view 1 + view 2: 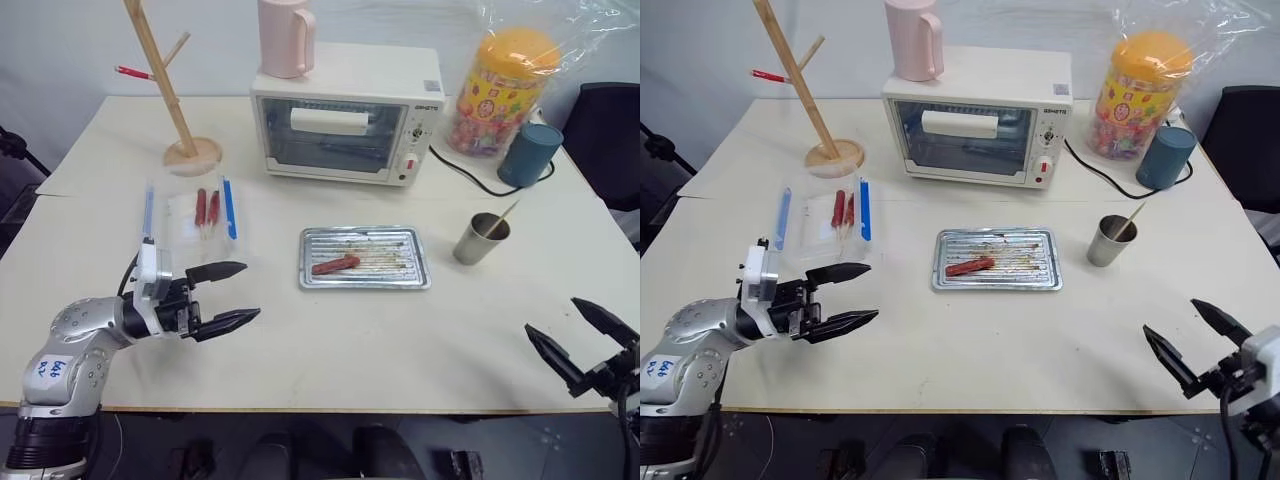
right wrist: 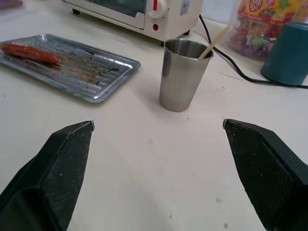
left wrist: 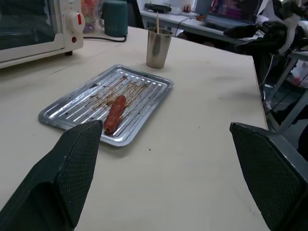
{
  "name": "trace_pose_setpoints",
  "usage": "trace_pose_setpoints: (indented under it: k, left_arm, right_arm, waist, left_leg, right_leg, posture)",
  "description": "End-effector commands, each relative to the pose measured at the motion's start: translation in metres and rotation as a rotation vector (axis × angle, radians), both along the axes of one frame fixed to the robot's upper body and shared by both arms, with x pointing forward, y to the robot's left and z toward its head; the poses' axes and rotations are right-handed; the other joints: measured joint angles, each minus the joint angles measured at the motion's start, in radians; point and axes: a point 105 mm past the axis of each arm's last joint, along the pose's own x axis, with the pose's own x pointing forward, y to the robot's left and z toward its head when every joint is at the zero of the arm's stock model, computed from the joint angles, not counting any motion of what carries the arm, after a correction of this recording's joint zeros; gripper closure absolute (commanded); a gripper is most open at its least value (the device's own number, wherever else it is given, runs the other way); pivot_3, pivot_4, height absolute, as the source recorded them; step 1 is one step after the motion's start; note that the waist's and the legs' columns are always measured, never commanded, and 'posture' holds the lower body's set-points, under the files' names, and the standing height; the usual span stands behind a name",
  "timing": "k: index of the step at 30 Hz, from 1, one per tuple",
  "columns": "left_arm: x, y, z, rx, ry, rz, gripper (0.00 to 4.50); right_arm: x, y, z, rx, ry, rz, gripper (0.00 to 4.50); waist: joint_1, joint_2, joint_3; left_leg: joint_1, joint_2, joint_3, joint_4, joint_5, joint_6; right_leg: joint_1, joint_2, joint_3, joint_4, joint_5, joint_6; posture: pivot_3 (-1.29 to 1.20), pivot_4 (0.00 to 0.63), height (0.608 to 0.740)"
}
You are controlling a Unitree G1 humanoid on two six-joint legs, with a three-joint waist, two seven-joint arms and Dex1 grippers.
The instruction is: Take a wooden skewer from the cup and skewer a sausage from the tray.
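A thin wooden skewer (image 2: 215,39) leans in a small steel cup (image 2: 181,74), its upper end poking out past the rim toward the far right. It looks feather-light, stiff but easy to snap, so the exposed upper end is probably the place to pinch it. The cup stands on the table (image 1: 400,330) to the right of a ribbed metal tray (image 1: 412,268), where one smooth sausage (image 1: 335,265) lies, likely soft and greasy. The right gripper (image 1: 1188,345) hovers near and to the right of the cup, fingers spread wide and empty. The left gripper (image 1: 226,294), also spread and empty, hovers left of the tray.
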Motion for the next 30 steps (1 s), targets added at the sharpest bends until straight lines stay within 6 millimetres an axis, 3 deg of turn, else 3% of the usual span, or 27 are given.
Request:
trace_pose_setpoints:
  k: [1,5,9,14,20,24,30]
  left_arm:
    - [0.000,-0.011,0.014,-0.055,-0.029,-0.025,0.04]
    - [0.004,-0.017,0.017,-0.080,-0.036,-0.014,0.04]
    - [0.005,-0.022,0.018,-0.083,-0.043,-0.010,0.04]
    - [0.003,-0.022,0.019,-0.121,-0.038,0.032,0.04]
    - [0.000,-0.020,0.019,-0.132,-0.037,0.065,0.04]
    - [0.000,-0.022,0.018,-0.134,-0.038,0.066,0.00]
    - [0.001,-0.023,0.019,-0.135,-0.041,0.067,0.00]
  right_arm:
    - [0.030,-0.014,0.021,0.054,0.060,-0.013,0.00]
    - [0.076,-0.031,0.041,0.059,0.076,-0.075,0.00]
    - [0.113,-0.028,0.055,0.127,0.148,-0.088,0.00]
    - [0.140,-0.024,0.062,0.157,0.189,-0.108,0.00]
    - [0.150,-0.009,0.059,0.158,0.244,-0.043,0.00]
    - [0.157,-0.011,0.058,0.144,0.238,-0.064,0.72]
    - [0.158,-0.007,0.065,0.148,0.228,-0.043,2.34]
  waist:
    - [0.001,0.000,0.000]
    - [0.000,0.000,0.000]
    - [0.004,0.000,0.000]
    - [0.004,0.000,0.000]
    - [0.004,0.000,0.000]
    - [0.003,0.000,0.000]
    - [0.002,0.000,0.000]
  left_leg:
    - [0.000,0.000,0.000,0.000,0.000,0.000]
    - [0.000,-0.001,0.001,0.003,0.001,0.001]
    - [-0.004,0.000,0.000,0.001,0.001,0.000]
    - [-0.008,-0.001,0.000,0.003,0.001,0.000]
    - [-0.008,-0.001,0.000,0.003,0.001,0.000]
    - [-0.008,-0.001,0.000,0.003,0.001,0.000]
    - [-0.008,-0.001,0.000,0.003,0.001,0.000]
  right_leg:
    - [0.000,0.000,0.000,0.000,0.000,0.000]
    - [0.001,-0.001,0.000,0.000,0.001,0.001]
    - [-0.003,0.000,-0.002,0.000,0.000,0.000]
    - [-0.006,-0.001,-0.002,0.005,0.000,0.001]
    - [-0.006,-0.001,-0.003,0.004,0.000,0.001]
    - [-0.006,-0.001,-0.003,0.003,0.000,0.001]
    - [-0.007,-0.001,-0.002,0.003,0.000,0.001]
  posture:
    - [0.00,0.150,0.740]
    - [0.00,0.150,0.740]
    - [0.00,0.150,0.740]
    - [0.00,0.150,0.740]
    - [0.00,0.150,0.740]
    - [0.00,0.150,0.740]
    - [0.00,0.150,0.740]
